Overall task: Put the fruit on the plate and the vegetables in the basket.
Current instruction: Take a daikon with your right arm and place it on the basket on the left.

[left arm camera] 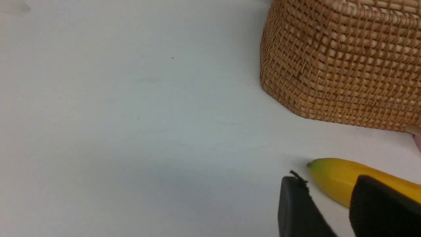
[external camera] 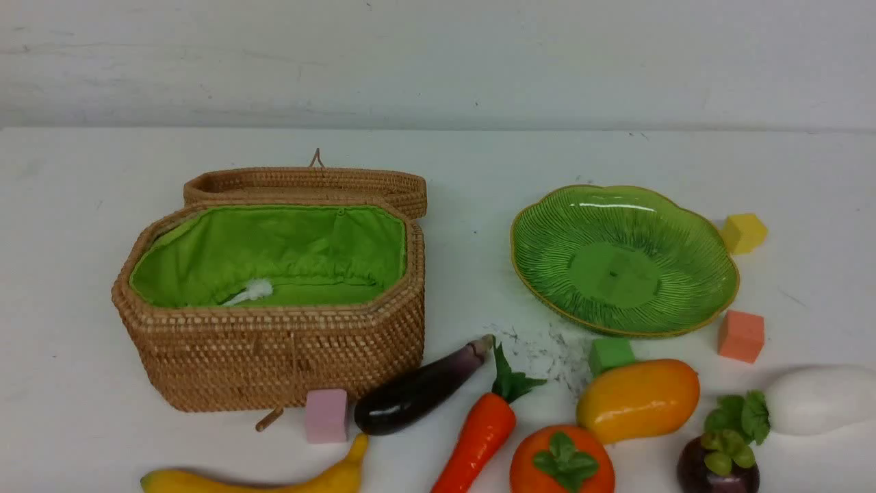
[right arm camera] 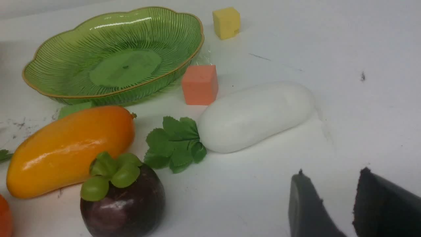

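Observation:
The open wicker basket (external camera: 274,363) with green lining stands at the left, and the green plate (external camera: 616,267) lies empty at the right. Along the near edge lie the banana (external camera: 274,483), eggplant (external camera: 417,394), carrot (external camera: 479,431), persimmon (external camera: 561,462), mango (external camera: 636,400), mangosteen (external camera: 717,465) and white vegetable (external camera: 821,398). My left gripper (left arm camera: 327,184) is open just short of the banana's (left arm camera: 329,169) tip, well in front of the basket. My right gripper (right arm camera: 332,174) is open over bare table, near the white vegetable (right arm camera: 256,115) and mangosteen (right arm camera: 125,200). Neither gripper shows in the front view.
Foam cubes sit among the toys: pink (external camera: 326,415) against the basket front, green (external camera: 610,352) and orange (external camera: 740,335) by the plate's near rim, yellow (external camera: 744,233) to its right. The basket lid (external camera: 308,183) lies folded back behind it.

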